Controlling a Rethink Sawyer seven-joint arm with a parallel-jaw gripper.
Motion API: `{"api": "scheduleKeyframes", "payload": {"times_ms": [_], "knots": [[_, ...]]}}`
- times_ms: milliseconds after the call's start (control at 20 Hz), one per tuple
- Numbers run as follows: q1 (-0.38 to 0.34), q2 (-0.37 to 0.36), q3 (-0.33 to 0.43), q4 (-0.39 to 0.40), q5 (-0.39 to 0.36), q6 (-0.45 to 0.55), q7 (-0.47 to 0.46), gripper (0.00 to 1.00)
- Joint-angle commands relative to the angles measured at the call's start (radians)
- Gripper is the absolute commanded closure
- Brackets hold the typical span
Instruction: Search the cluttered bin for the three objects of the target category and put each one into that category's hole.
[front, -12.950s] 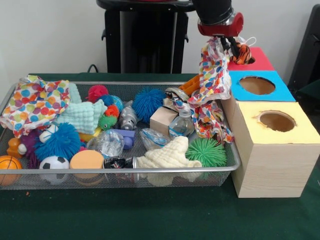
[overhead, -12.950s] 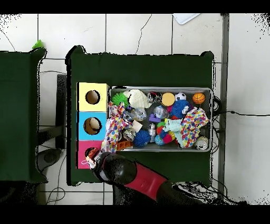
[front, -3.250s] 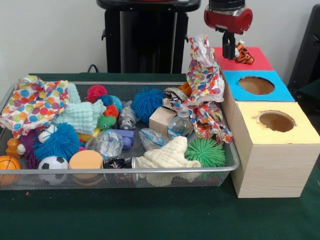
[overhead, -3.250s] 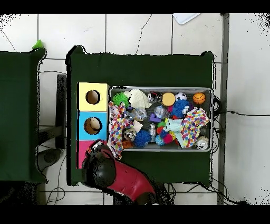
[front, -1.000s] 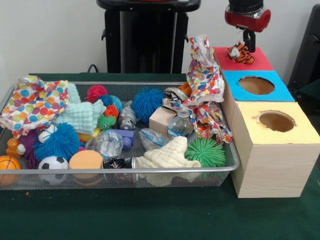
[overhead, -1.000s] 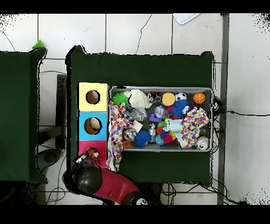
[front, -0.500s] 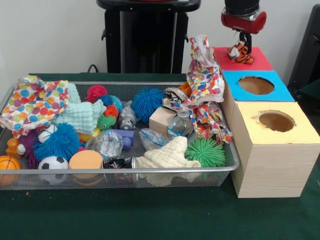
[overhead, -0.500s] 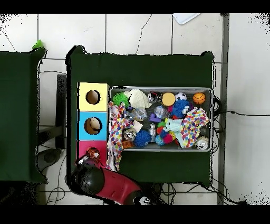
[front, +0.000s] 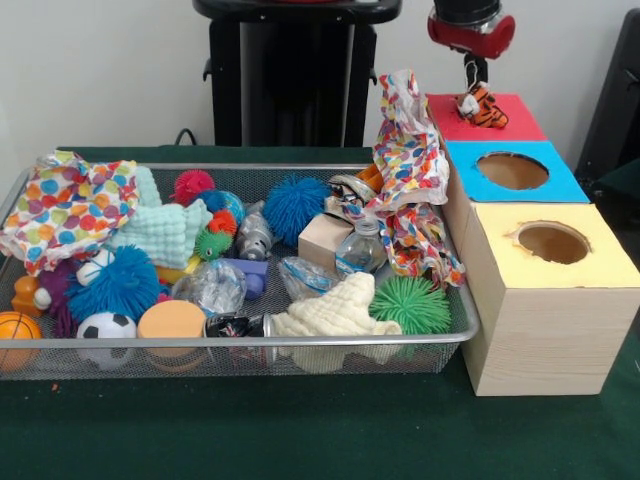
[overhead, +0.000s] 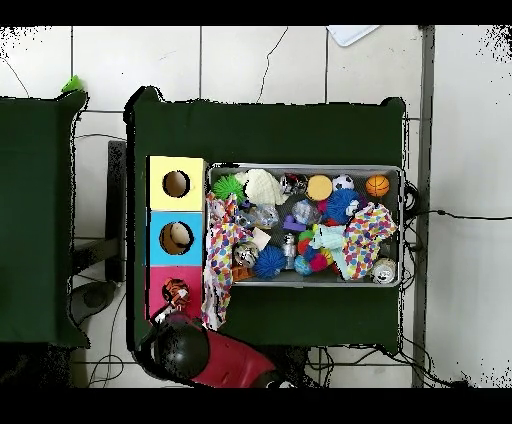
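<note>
Covering the table (front: 300, 430), dark green cloth.

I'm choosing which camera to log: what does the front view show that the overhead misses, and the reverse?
Front only: the pale wooden side of the yellow-topped box and the black pedestal behind the bin.

Overhead only: the white tiled floor, a second green table, and something pale lying inside the blue hole.

Both: the orange striped toy on the red surround under the gripper, the dotted cloth draped over the bin's edge, and the clutter in the bin.
</note>
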Motion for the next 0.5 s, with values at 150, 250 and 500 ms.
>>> {"api": "scheduleKeyframes", "payload": {"times_ms": [150, 250, 500], "knots": [[-0.028, -0.046, 0.085, 0.006, 0.059, 0.023, 0.289, 1.0], [-0.024, -0.061, 0.083, 0.004, 0.069, 0.041, 0.287, 1.0], [-0.006, -0.094, 0.073, -0.007, 0.09, 0.082, 0.284, 1.0]]}}
